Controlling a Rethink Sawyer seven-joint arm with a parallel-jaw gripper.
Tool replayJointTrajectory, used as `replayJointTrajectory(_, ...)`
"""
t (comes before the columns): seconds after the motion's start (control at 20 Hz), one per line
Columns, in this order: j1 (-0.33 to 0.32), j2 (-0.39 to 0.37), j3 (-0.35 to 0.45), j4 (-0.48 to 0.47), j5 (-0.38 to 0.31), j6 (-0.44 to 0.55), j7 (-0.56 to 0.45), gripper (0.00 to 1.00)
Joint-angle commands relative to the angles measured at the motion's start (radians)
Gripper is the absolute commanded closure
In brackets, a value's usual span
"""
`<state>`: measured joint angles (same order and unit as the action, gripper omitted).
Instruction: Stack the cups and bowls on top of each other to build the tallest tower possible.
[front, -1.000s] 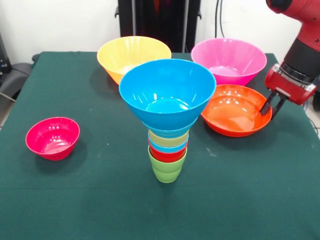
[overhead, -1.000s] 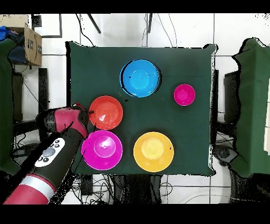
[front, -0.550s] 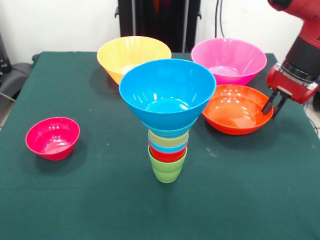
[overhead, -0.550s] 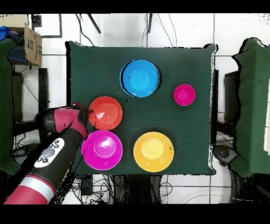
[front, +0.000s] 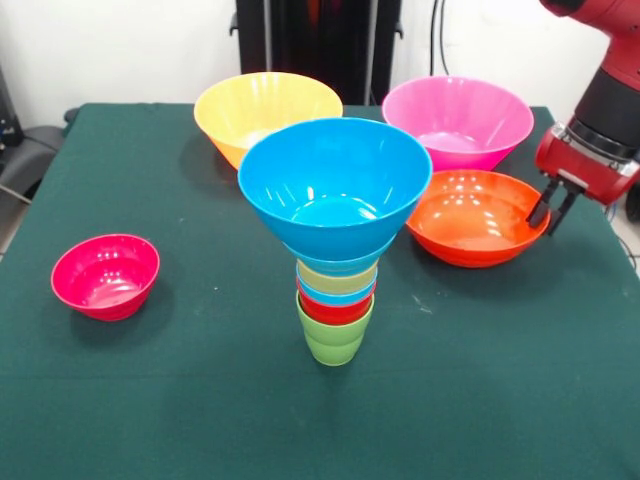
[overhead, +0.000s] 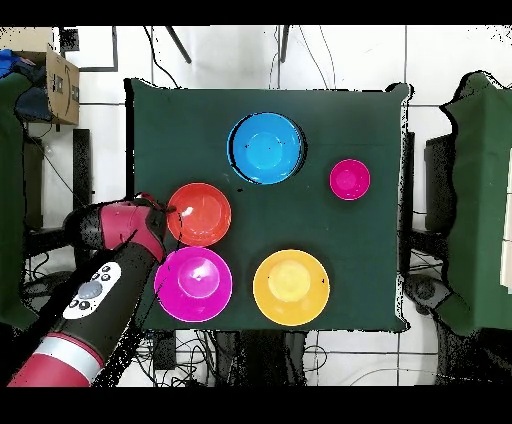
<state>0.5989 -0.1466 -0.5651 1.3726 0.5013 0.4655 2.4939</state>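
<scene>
Right now, from the front, your gripper (front: 551, 207) has its dark fingers pinched on the rim of the red-orange bowl (front: 478, 216), at the side away from the tower (front: 336, 236). That bowl looks tipped a little, its gripped edge raised, though I can't be sure it is clear of the table (front: 180, 400). The tower stands mid-table: lime green cup (front: 334, 338) at the base, red, light blue and yellow layers above, and the blue bowl (front: 335, 188) on top. The yellow-orange bowl (front: 267, 112) and pink bowl (front: 457, 120) sit behind; the magenta bowl (front: 105, 275) sits well apart to the side.

From overhead, you see the gripper (overhead: 168, 211) at the red-orange bowl's (overhead: 200, 213) edge, just beside the pink bowl (overhead: 193, 284), with the blue bowl (overhead: 266, 148) near.

Lift straight and high enough to clear the blue rim, keep the bowl level despite the one-sided grip, centre it over the tower, then lower slowly; that narrow base would likely topple from any sideways nudge.
</scene>
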Motion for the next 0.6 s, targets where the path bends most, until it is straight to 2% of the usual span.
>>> replayJointTrajectory(0.05, -0.030, -0.066, 0.072, 0.014, -0.033, 0.112, 0.099, 1.00)
replayJointTrajectory(0.6, -0.063, -0.150, 0.026, -0.075, -0.023, 0.223, 0.125, 1.00)
